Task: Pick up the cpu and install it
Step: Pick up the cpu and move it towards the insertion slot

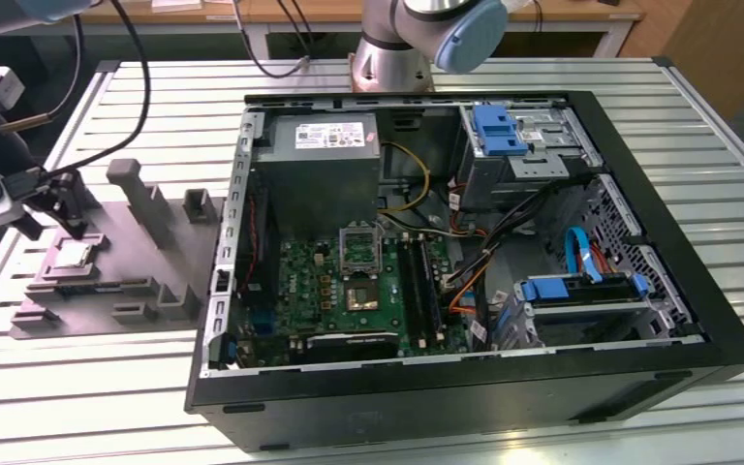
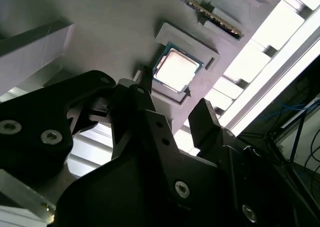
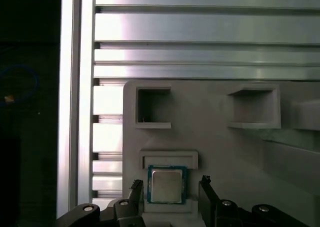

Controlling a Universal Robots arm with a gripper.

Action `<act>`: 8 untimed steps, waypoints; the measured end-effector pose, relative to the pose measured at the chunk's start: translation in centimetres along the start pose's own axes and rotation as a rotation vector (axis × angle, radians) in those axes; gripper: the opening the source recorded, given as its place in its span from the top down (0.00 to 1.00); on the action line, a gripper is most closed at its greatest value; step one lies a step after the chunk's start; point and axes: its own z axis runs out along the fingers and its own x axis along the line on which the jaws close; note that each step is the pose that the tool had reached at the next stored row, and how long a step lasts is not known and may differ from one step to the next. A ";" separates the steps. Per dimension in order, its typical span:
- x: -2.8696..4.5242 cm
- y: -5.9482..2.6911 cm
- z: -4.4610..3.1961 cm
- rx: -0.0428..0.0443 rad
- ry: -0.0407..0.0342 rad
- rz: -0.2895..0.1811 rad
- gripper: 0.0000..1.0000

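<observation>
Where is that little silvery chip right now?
The cpu lies in a shallow pocket of the grey tray, at the exterior view's left, outside the computer case, with the open jaws just above it.

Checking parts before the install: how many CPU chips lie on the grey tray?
1: the cpu sits in its framed seat on the tray, with the open gripper over it. The upright blocks could hide others.
</observation>
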 end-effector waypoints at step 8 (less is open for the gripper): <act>0.04 -0.07 1.32 0.0050 -0.0032 0.008 0.37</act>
